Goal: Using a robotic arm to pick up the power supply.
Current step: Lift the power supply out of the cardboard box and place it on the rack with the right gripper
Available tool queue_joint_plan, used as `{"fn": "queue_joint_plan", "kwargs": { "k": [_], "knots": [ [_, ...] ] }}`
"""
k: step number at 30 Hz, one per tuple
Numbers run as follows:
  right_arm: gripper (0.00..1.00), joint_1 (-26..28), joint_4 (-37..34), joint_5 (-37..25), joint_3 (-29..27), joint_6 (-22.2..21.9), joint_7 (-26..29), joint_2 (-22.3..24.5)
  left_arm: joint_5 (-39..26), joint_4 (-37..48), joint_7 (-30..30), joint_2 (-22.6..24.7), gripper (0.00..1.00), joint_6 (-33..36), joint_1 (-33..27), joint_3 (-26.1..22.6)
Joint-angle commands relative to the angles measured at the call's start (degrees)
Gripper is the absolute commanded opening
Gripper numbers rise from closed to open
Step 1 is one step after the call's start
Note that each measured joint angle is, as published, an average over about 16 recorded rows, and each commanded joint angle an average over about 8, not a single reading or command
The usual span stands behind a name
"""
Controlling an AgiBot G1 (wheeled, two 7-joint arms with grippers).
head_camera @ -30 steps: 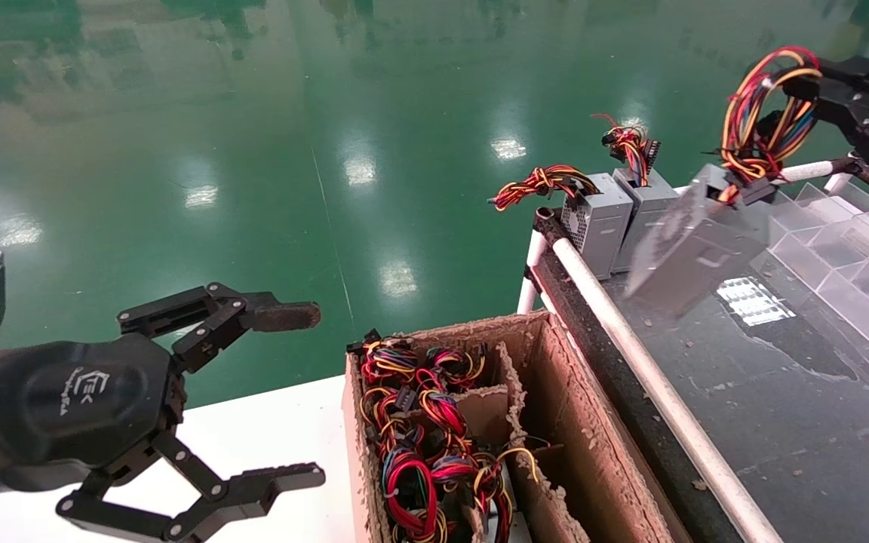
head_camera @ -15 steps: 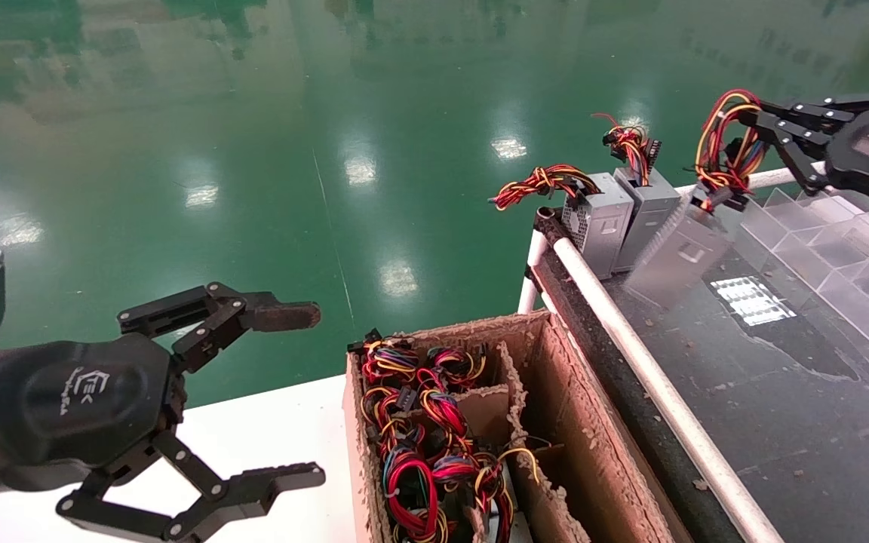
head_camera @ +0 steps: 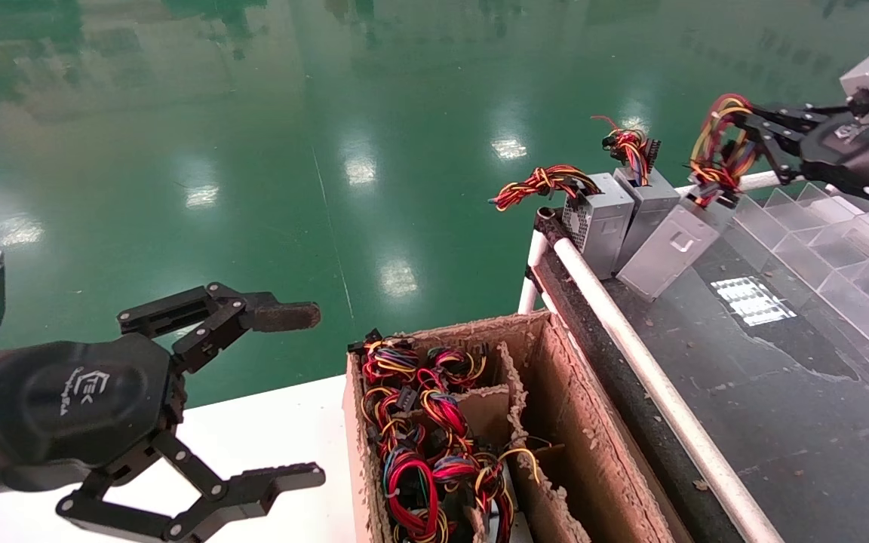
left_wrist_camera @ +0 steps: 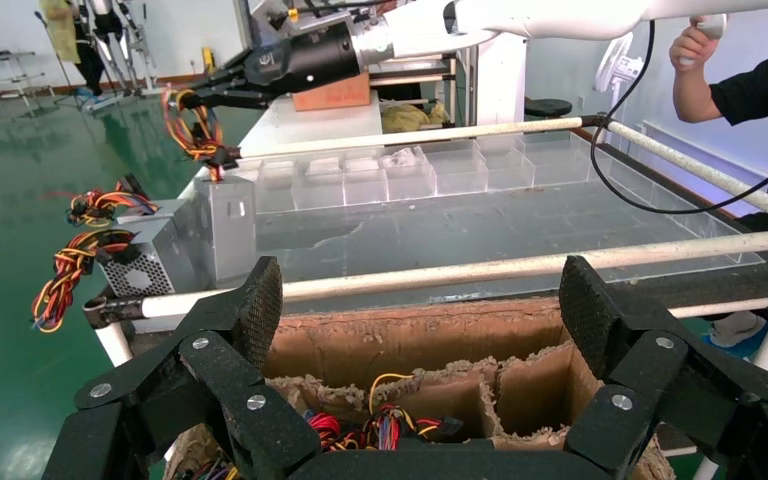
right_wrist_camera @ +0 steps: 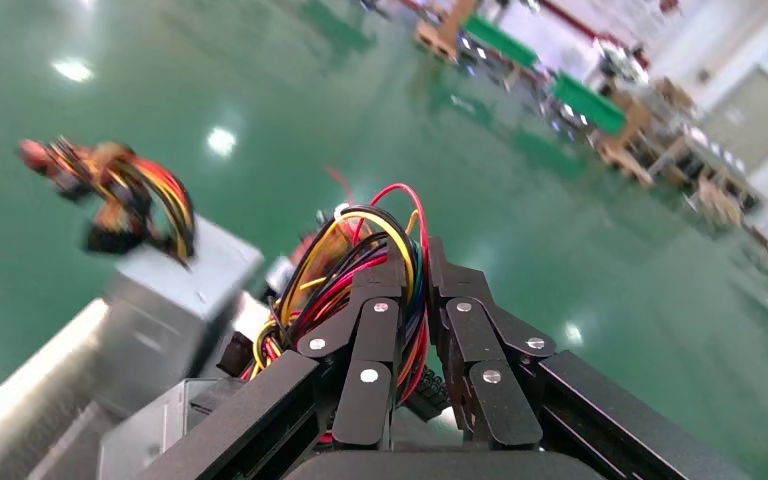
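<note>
While the right arm works at the far end of the black worktop, the scene stands thus:

Right pincer: closed on the loose loop of red, yellow, black and blue wires; in the right wrist view the two black fingers squeeze the bundle between them.

Power supply: grey metal box hanging from those wires at the far left corner of the worktop, tilted; its long axis slopes from the wire end, up and away, down to its lower end at the worktop surface, whether touching it I cannot tell. It leans just beside the farther of two alike boxes.

Two other supplies: upright, side by side at the worktop's far left corner, each with a tighter wire bundle; the leftmost shows a perforated vent side.

Clear compartment tray: along the right of the worktop; contents cannot be made out.

Cardboard box: open, ragged-edged, against the white rail of the worktop; card dividers split it into cells, the left cells packed with coloured wire bundles, the right-hand cell showing bare card.

Left pincer: parked low at the near left over the white table, fingers spread wide, holding nothing.
</note>
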State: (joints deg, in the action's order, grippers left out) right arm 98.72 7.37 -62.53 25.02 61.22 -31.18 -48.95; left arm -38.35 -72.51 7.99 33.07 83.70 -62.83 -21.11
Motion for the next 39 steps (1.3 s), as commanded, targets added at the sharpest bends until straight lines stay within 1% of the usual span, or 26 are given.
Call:
{"fn": "queue_joint_plan", "kwargs": {
  "k": [1,4,10,16,22,29,34,39],
  "knots": [
    [0.00,0.6,-1.8,-0.5,0.3,-1.4,-0.2,-0.3,0.0,0.0,0.0,0.0,1.00,0.0,0.0,0.0],
    [0.00,0.9,-2.2,-1.2,0.8,1.1,-0.8,0.6,0.0,0.0,0.0,0.0,1.00,0.0,0.0,0.0],
    [0.00,1.5,-2.2,-2.7,2.0,8.1,-2.3,3.1,0.0,0.0,0.0,0.0,1.00,0.0,0.0,0.0],
    [0.00,2.2,-1.8,-4.4,3.2,13.7,-4.4,4.9,0.0,0.0,0.0,0.0,1.00,0.0,0.0,0.0],
    [0.00,2.8,-1.5,-5.5,4.1,18.6,-6.5,5.1,0.0,0.0,0.0,0.0,1.00,0.0,0.0,0.0],
    [0.00,3.1,-2.0,-6.0,4.6,23.6,-8.0,3.8,0.0,0.0,0.0,0.0,1.00,0.0,0.0,0.0],
    [0.00,3.4,-2.9,-6.0,4.7,25.6,-8.9,2.4,0.0,0.0,0.0,0.0,1.00,0.0,0.0,0.0],
    [0.00,4.0,-4.4,-5.8,4.6,24.3,-8.9,0.5,0.0,0.0,0.0,0.0,1.00,0.0,0.0,0.0]
  ]
}}
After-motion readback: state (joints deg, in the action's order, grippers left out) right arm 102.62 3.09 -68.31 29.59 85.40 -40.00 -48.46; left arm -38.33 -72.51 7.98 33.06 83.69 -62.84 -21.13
